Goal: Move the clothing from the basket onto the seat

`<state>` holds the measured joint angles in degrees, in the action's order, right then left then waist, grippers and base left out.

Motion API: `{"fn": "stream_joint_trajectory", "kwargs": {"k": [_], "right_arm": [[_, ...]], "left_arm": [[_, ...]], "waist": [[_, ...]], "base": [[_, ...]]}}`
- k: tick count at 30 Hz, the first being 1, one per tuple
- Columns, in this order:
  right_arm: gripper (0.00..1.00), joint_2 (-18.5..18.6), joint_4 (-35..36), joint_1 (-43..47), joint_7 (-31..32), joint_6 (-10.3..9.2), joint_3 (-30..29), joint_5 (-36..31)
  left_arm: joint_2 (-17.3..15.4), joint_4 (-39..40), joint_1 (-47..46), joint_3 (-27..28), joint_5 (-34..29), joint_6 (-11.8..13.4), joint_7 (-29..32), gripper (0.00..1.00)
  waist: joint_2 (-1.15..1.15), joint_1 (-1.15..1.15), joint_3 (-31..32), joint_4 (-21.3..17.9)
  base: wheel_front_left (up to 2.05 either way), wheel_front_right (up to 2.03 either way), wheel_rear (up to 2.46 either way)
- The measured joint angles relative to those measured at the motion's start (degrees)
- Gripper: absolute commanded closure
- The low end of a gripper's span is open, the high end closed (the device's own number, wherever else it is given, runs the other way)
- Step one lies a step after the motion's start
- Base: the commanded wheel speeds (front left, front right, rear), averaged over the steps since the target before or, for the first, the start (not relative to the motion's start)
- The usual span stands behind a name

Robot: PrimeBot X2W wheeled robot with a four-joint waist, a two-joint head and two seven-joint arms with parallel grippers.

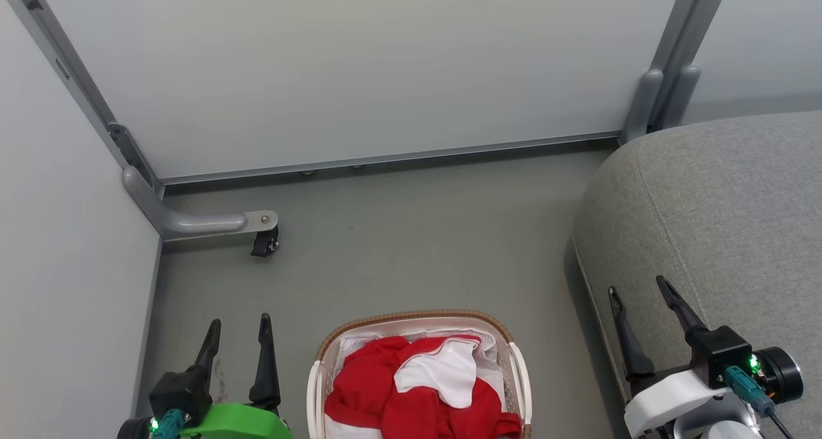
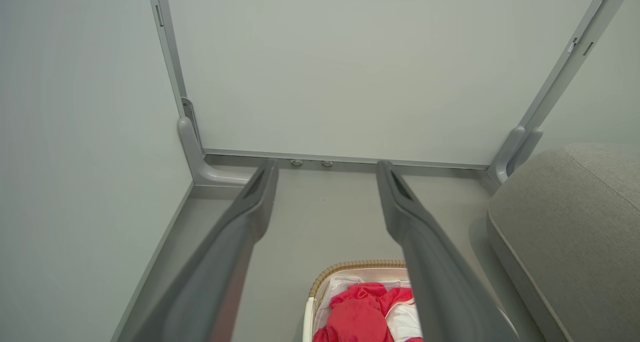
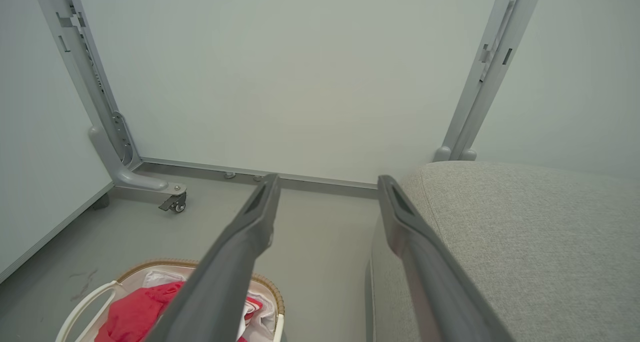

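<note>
Both pincers stand wide and hold nothing. In the head view, the left gripper (image 1: 239,321) sits at seven o'clock, its two dark fingers pointing up over the bare grey floor (image 1: 417,233). The right gripper (image 1: 637,286) sits at about four o'clock, its fingers over the near edge of the seat (image 1: 725,221). Between them, at six o'clock, the basket (image 1: 417,315) stands on the floor, touched by neither gripper. The clothing (image 1: 379,394) lies heaped inside it, red with a white panel on top, over the white liner (image 1: 351,348). The seat takes up the side from three to five o'clock, with a strip of floor between it and the basket. At nine o'clock a grey frame foot carries a small black caster (image 1: 264,241).
</note>
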<state>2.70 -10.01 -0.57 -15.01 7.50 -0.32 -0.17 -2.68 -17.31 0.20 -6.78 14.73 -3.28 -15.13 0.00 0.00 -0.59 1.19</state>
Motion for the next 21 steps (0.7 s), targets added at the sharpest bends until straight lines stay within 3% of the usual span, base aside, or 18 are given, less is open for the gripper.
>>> {"fn": "stream_joint_trajectory", "kwargs": {"k": [21], "right_arm": [[0.00,0.00,1.29,-0.98,0.00,0.00,-0.03,0.09]], "left_arm": [[-0.03,-1.47,-2.42,-1.91,-1.02,-0.33,-0.03,0.00]], "waist": [[0.00,0.00,-2.87,-0.68]], "base": [[0.00,0.00,0.00]]}}
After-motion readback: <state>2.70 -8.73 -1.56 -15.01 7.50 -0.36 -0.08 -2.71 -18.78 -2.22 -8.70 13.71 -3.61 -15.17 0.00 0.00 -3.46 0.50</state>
